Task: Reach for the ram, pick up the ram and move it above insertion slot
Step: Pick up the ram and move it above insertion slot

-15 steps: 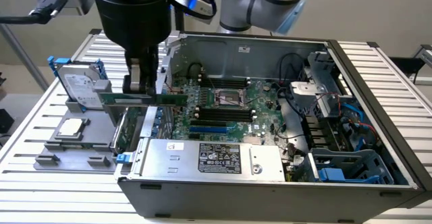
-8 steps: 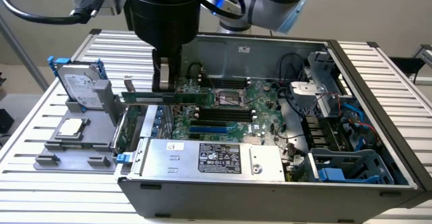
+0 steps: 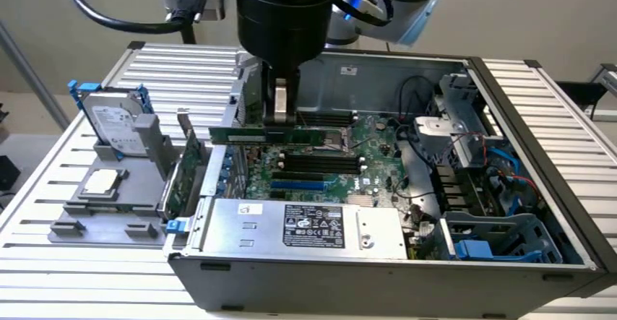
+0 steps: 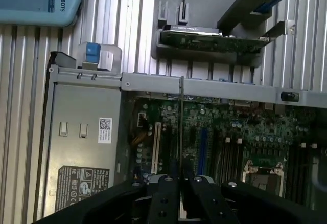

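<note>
above the motherboard (image 3: 318,162) — fingers (image 3: 280,102) gripping ram (image 3: 279,136)

Ribbed bare-metal table (image 3: 58,262), matt grey metal PC case (image 3: 386,277), green PCB ram (image 3: 265,135), glossy black arm.

The ram (image 3: 279,133) hangs in the tool (image 3: 280,121) above the motherboard (image 3: 318,162) inside the case (image 3: 540,190).

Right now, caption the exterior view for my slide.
Gripper holds the ram level above the motherboard inside the open computer case.
</note>
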Tool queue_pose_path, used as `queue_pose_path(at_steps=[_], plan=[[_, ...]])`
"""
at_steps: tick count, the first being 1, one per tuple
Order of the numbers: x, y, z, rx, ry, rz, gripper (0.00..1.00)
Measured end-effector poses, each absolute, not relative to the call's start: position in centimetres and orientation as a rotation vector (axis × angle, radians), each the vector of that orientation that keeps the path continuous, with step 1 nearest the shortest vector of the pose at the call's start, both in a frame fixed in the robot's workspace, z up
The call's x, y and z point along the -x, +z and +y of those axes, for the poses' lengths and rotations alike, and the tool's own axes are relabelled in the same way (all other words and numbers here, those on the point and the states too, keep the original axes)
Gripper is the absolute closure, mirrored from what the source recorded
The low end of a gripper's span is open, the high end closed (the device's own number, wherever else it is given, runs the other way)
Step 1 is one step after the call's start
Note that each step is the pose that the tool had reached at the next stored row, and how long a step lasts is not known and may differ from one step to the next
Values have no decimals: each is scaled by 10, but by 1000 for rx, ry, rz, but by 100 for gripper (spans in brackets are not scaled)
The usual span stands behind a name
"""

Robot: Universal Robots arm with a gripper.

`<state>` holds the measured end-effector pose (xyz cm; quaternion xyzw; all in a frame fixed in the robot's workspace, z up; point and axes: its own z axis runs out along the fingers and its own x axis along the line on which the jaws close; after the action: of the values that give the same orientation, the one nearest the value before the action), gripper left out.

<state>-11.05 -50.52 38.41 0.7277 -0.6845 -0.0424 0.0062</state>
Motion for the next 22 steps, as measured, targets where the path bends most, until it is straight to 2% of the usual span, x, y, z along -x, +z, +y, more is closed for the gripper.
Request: queue_pose_path(at_steps=[22], plan=[[59, 371, -430, -2277, -133, -2142, 86]])
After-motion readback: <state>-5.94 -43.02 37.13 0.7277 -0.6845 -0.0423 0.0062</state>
